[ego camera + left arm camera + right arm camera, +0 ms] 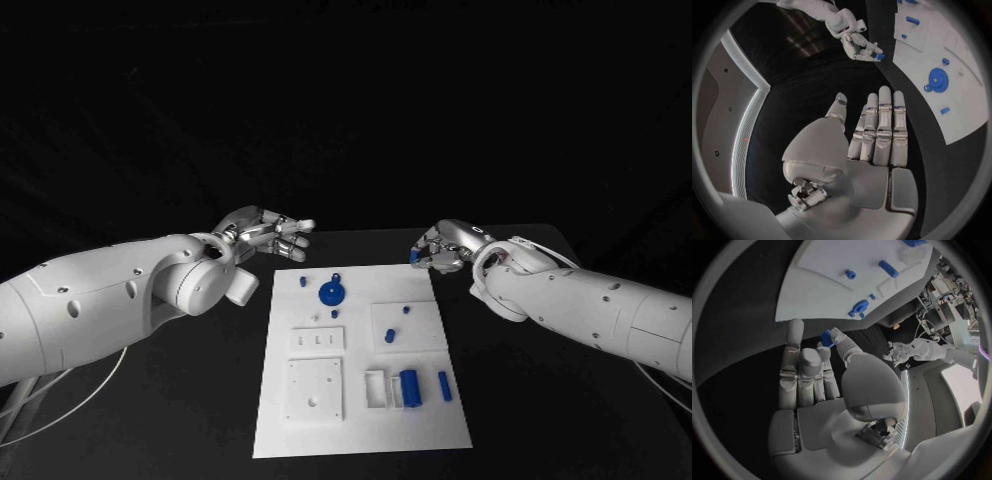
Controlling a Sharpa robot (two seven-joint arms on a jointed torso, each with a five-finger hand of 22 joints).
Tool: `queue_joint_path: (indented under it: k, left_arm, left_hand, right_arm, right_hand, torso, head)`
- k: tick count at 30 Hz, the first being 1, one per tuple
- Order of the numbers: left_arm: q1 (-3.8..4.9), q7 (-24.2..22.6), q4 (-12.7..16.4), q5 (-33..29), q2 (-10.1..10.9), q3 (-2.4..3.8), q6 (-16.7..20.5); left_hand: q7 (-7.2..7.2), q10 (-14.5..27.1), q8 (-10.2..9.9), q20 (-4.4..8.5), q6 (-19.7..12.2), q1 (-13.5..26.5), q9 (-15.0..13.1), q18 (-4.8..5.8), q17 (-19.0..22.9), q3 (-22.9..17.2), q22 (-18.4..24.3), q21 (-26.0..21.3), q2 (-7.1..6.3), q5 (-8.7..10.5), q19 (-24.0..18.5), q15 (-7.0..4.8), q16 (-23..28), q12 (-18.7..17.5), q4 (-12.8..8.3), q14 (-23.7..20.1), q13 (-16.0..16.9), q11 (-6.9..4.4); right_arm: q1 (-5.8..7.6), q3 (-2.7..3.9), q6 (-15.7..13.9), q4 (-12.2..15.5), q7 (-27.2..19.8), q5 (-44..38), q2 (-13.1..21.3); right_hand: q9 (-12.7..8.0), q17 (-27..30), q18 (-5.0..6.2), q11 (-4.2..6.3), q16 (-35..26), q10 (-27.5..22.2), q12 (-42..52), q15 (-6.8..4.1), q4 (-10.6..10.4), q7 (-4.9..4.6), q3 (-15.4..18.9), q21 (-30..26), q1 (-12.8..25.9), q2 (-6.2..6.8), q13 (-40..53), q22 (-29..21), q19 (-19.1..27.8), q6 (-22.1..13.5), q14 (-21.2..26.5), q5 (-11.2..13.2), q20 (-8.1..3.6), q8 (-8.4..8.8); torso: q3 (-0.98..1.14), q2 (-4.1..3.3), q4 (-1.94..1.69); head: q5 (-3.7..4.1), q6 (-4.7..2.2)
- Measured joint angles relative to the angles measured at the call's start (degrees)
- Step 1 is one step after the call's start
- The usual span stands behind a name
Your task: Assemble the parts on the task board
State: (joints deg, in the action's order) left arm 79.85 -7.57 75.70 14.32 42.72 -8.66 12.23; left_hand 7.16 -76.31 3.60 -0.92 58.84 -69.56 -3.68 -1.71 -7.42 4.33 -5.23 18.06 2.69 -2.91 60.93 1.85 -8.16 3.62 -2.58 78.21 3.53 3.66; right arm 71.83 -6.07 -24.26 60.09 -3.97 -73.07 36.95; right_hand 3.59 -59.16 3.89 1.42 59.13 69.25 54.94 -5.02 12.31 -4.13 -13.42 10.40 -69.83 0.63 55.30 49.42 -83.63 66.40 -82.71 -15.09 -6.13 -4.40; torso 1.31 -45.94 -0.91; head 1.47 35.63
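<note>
The white task board [361, 420] lies in the middle of the black table. My right hand [450, 244] hovers over the table just off the board's far right corner and pinches a small blue part [415, 258] between thumb and a finger; the same blue part [826, 338] shows at the fingertips in the right wrist view. My left hand [268, 232] hangs beyond the board's far left corner, its fingers [882, 125] stretched out straight with nothing in them. A round blue disc [332, 293] sits on the far part of the board.
Other blue parts lie on the board: a small peg [302, 282] by the disc, a cylinder [410, 386] and a thin bar [443, 384] near the right edge. White raised plates [316, 388] take up the near left part. Bare black table surrounds the board.
</note>
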Motion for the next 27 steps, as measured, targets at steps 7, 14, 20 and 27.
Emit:
queue_joint_path:
  k: [7, 14, 20, 27]
  left_arm:
    - [0.16, 6.9, -2.0, 3.5, -3.4, -0.03, -0.3]
    - [0.23, 12.5, -4.4, 6.2, -7.2, -0.16, -1.8]
    - [0.24, 15.8, -5.7, 8.6, -9.3, -0.56, -3.3]
    - [0.25, 18.6, -6.3, 10.9, -11.2, -0.99, -5.2]
  left_hand:
    - [0.0, 0.3, 0.0, -0.15, 0.0, 2.6, 0.0, 0.0, -0.6, -1.6, 0.8, -1.8, -2.81, 0.0, 1.2, 0.42, -0.8, 0.0, 4.3, -0.4, 0.0, 0.25]
    - [0.0, 0.3, 0.0, -0.12, 0.0, 4.8, 0.0, 0.0, -0.9, -4.6, 0.8, -3.2, -5.73, 0.0, 1.8, 0.21, -1.2, 0.0, 9.2, -0.6, 0.1, 0.25]
    - [0.0, -0.2, 0.0, 0.1, 0.0, 6.6, 0.0, 0.88, -1.2, -7.9, 0.7, -4.1, -9.28, 0.0, 2.1, 0.36, -1.8, 0.0, 14.6, -1.0, 0.1, 0.36]
    - [0.21, 0.9, 0.0, 0.0, -0.2, 6.4, 0.0, 0.87, -1.0, -8.4, 0.7, -4.9, -9.69, 0.0, 2.0, 0.72, -1.8, 0.0, 15.4, -1.8, 0.1, 0.86]
  right_arm:
    - [0.64, 0.01, 0.5, 5.0, 2.4, -1.5, -0.1]
    - [0.8, 0.01, 1.1, 9.0, 4.7, -3.1, -1.2]
    - [0.81, 0.01, 1.5, 11.1, 6.3, -4.2, -2.6]
    - [0.81, 0.01, 1.7, 12.8, 7.7, -5.2, -4.1]
  right_hand:
    - [0.0, -0.1, 0.01, 0.01, 0.0, 0.2, 0.0, 0.0, -0.4, 0.12, -0.4, 0.0, -0.2, 0.23, 0.0, 0.0, 0.0, 1.3, 0.0, 0.0, 0.0, 0.66]
    - [0.2, 0.0, 0.0, 0.01, 0.0, 0.2, 0.0, 0.0, -0.7, 0.12, -1.0, 0.0, -0.1, 0.91, 0.1, 0.0, 0.0, 1.3, 0.0, -0.2, 0.0, 0.82]
    - [0.2, 0.0, 0.0, 0.0, 0.0, 0.2, 0.0, 0.0, -0.8, 0.12, -1.2, 0.0, -0.1, 0.91, 0.1, 0.0, 0.0, 1.3, 0.0, -0.3, 0.0, 0.94]
    - [0.2, 0.0, 0.01, 0.0, 0.0, 0.2, 0.0, 0.0, -0.9, 0.12, -1.2, 0.0, -0.1, 0.91, 0.1, 0.0, 0.0, 1.3, 0.0, -0.3, 0.0, 0.96]
  torso:
    - [-0.37, 1.33, 0.08]
    - [-0.54, 2.38, -0.14]
    - [-0.62, 2.83, -0.31]
    - [-0.62, 2.89, -0.35]
  head:
    - [-1.41, 0.43]
    - [-2.62, 0.98]
    - [-3.08, 1.16]
    - [-3.18, 1.07]
